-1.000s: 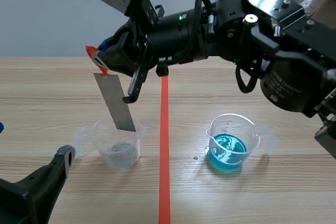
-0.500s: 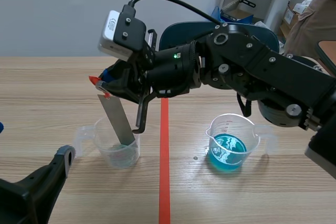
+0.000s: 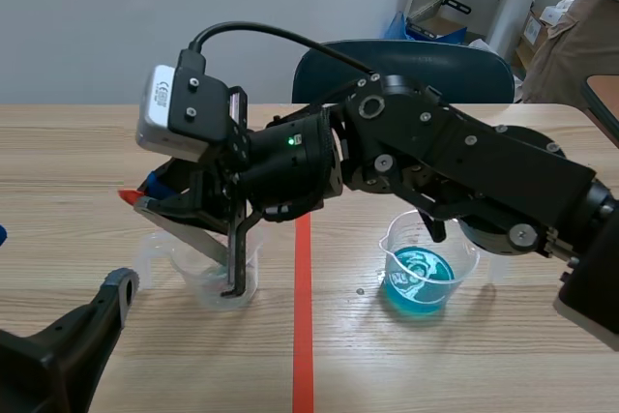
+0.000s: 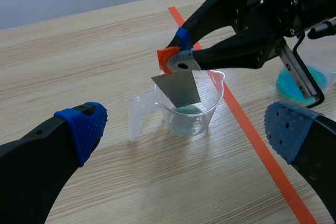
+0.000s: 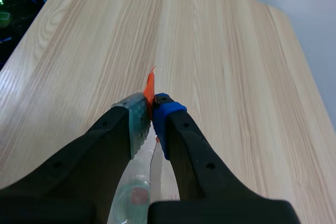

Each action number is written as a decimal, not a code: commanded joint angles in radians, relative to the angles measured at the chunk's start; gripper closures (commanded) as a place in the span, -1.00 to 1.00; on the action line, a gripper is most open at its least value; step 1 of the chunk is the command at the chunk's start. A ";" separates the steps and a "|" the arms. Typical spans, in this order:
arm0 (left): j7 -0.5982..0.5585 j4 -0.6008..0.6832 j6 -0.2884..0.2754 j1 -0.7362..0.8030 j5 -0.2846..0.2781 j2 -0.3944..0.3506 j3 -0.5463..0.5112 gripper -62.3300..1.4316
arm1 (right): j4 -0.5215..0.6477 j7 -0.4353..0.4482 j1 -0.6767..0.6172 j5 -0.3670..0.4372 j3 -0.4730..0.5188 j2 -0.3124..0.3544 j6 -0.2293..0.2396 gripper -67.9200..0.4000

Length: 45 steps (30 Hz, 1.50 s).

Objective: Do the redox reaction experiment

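A clear beaker (image 3: 221,276) with a little liquid stands left of the red tape line, and a second beaker (image 3: 424,266) of blue liquid stands to the right of it. My right gripper (image 3: 155,198) reaches across from the right and is shut on the orange tag (image 5: 149,87) of a grey metal strip (image 3: 189,232). The strip (image 4: 181,87) slants down into the clear beaker (image 4: 191,116), with its lower end inside the rim. Near the table's front, my left gripper (image 4: 186,132) stands open, its fingers short of this beaker and not touching it.
The red tape line (image 3: 303,336) runs between the two beakers. A blue chair (image 3: 406,60) stands behind the table's far edge, with a person's sleeve (image 3: 580,26) at the back right. The right arm's body hangs above the table's middle.
The right arm has come down and to the left with the strip. The strip has tilted flatter and its lower end has sunk into the clear beaker. The left gripper has kept still.
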 commanded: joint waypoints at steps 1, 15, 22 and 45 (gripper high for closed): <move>-0.015 0.014 -0.002 0.000 0.001 0.003 0.000 -1.00 | 0.011 -0.015 0.020 -0.006 -0.003 0.000 0.011 0.97; -0.015 0.014 -0.002 0.000 0.002 0.003 0.000 -1.00 | 0.011 -0.023 0.020 -0.006 -0.015 0.000 0.011 0.08; -0.015 0.014 -0.002 0.000 0.002 0.003 0.000 -1.00 | 0.011 -0.019 0.020 -0.005 -0.015 0.000 0.011 -0.71; -0.015 0.014 -0.002 0.000 0.002 0.003 0.000 -1.00 | 0.011 -0.019 0.019 -0.001 -0.014 0.000 0.011 -1.00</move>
